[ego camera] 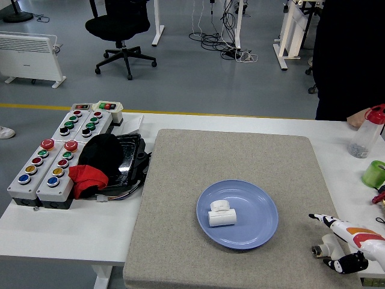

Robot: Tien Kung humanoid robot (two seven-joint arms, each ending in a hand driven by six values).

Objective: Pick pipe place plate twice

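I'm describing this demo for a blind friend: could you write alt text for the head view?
The robot's right hand, fingers open, hovers at a white pipe fitting on the grey mat's near right corner. Another pipe fitting already lies on the blue plate. At the table's far right, a person's hand touches a clear bottle.
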